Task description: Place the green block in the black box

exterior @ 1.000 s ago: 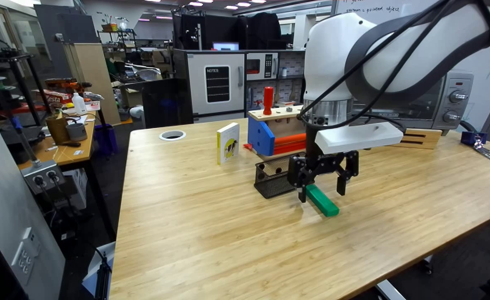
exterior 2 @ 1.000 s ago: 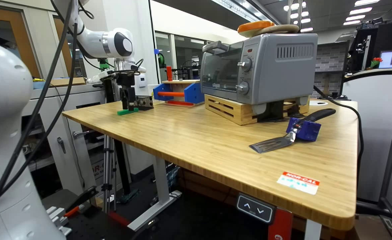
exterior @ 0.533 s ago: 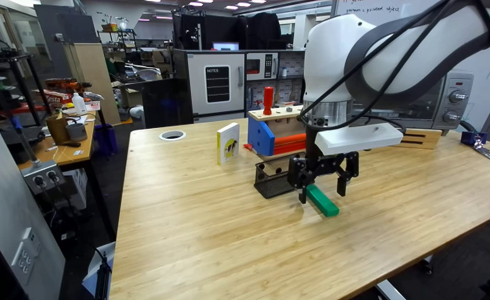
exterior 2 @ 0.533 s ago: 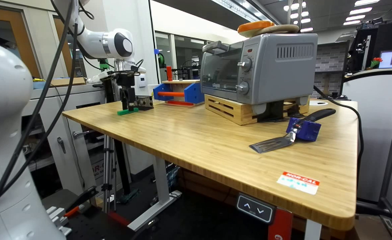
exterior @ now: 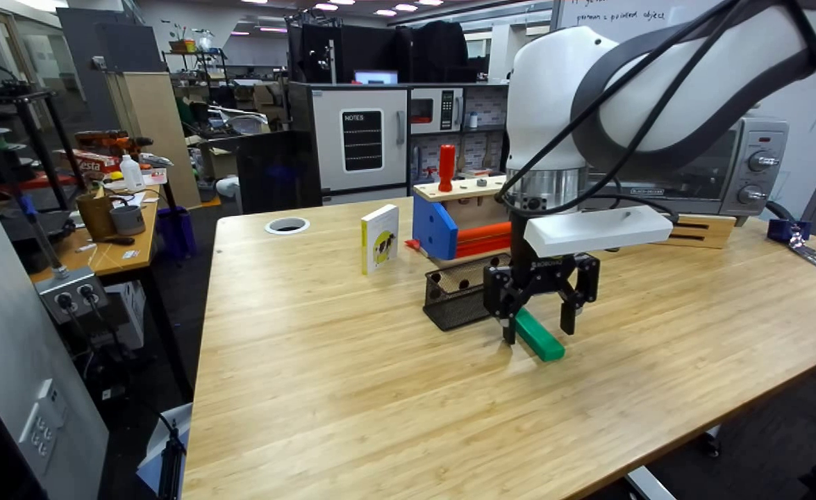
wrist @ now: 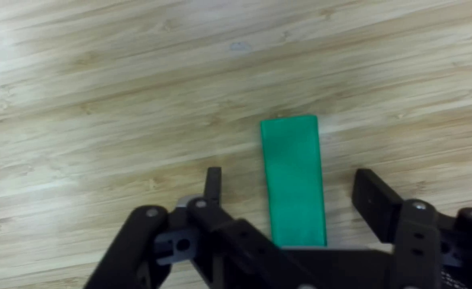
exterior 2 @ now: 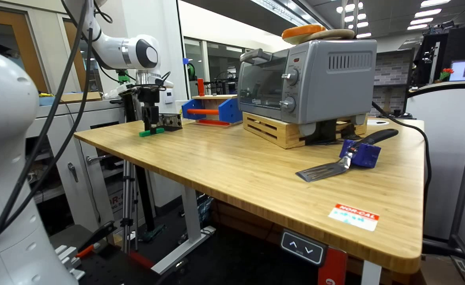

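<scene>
Lowering and narrowing my spread black pincer (wrist: 288, 172) astride the slim green rectangular bar (wrist: 294, 182), I'm likely nearing a grasp, the low black mesh box (exterior: 460, 307) near the pincer.

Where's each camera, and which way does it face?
An exterior view: over an edge of the table, facing across it; arm and fingers show.
An exterior view: beside the arm's lower part, facing the oven; fingers show too.
Wrist view: on the arm's wrist, facing down at the green block; fingers show.
All share the green block; both exterior views, the black box and oven.
</scene>
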You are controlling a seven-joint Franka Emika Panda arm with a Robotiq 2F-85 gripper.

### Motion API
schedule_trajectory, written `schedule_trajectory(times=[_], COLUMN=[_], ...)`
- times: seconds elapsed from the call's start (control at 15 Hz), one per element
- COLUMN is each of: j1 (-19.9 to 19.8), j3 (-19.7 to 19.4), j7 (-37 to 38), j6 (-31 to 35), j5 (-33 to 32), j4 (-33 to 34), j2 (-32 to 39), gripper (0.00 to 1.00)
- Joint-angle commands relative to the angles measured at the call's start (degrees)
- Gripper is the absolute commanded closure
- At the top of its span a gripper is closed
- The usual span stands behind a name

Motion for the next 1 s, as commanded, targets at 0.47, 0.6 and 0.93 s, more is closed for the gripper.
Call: schedule_trajectory(times=[0.47,0.6,0.93], j1=[-0.19,-0.17,-0.01], j3=[-0.29,-0.38,-0.63], j7=[0.55,0.78,2.63], j6=[-1.97,-2.26,-3.28], j5=[1.55,1.33,0.56], j4=[1.38,1.41,0.9], j2=[0.57,0.45,-0.9], gripper=[0.83,0.75,0.9])
